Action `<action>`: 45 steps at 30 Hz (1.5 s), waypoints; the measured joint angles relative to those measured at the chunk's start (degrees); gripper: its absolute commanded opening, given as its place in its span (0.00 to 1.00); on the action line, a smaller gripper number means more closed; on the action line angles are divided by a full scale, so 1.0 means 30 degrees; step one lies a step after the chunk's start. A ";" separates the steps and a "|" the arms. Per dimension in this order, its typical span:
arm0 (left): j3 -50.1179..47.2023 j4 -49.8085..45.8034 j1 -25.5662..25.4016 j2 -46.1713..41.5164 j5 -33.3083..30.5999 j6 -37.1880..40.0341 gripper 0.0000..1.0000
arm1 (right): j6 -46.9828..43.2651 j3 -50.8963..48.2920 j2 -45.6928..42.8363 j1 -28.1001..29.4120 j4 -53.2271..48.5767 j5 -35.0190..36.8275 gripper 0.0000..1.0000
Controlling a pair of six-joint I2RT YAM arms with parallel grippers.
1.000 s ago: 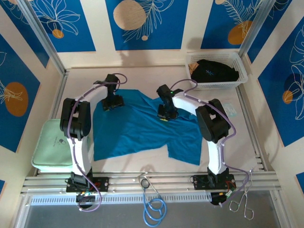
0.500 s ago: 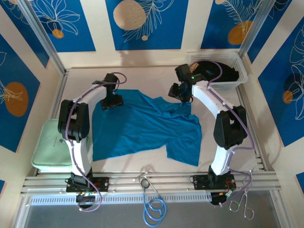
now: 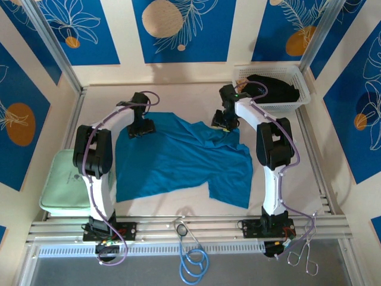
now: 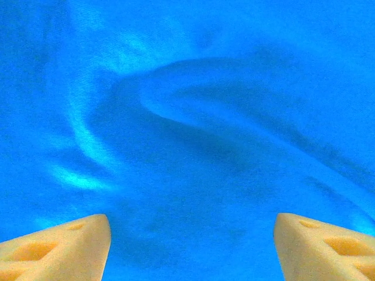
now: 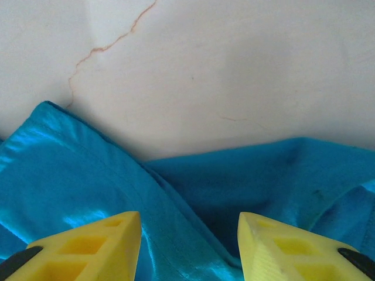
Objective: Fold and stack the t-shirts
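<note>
You are seeing the teal-blue t-shirt point(image 3: 178, 158) lying rumpled on the pale table point(image 3: 178, 98). Your left gripper point(image 3: 141, 128) is hovering over its far left part, jaws wide and empty. Your right gripper point(image 3: 225, 121) is standing at its far right edge, jaws parted, gripping nothing. The black t-shirt point(image 3: 271, 89) is sitting in the white mesh basket point(image 3: 300, 83) at the far right corner. Blue patterned panels point(image 3: 178, 30) are lining the walls.

Overhead; wrists close, seemingly over t-shirt point(image 3: 178, 161)
</note>
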 measured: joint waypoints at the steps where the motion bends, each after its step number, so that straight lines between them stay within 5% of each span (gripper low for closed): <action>1: 0.0000 0.0000 -0.0007 0.0000 0.0000 0.0000 0.74 | -0.0007 0.0000 0.0022 0.0022 0.0000 -0.0015 0.48; 34: -0.0321 0.0051 -0.0197 0.0000 0.0000 -0.0007 0.77 | -0.0138 -0.0328 0.0219 0.0794 -0.1071 0.1107 0.58; 37: -0.0321 0.0051 -0.0197 0.0000 0.0000 0.0000 0.77 | -0.0197 -0.0321 0.0219 0.0911 -0.1056 0.1100 0.44; 41: -0.0321 0.0051 -0.0197 0.0000 0.0000 0.0000 0.77 | -0.0284 -0.0321 0.0226 0.0998 -0.1049 0.0962 0.08; 45: -0.0321 0.0051 -0.0197 0.0000 0.0000 0.0000 0.77 | -0.0357 -0.0313 0.0226 0.1005 -0.1056 0.0962 0.00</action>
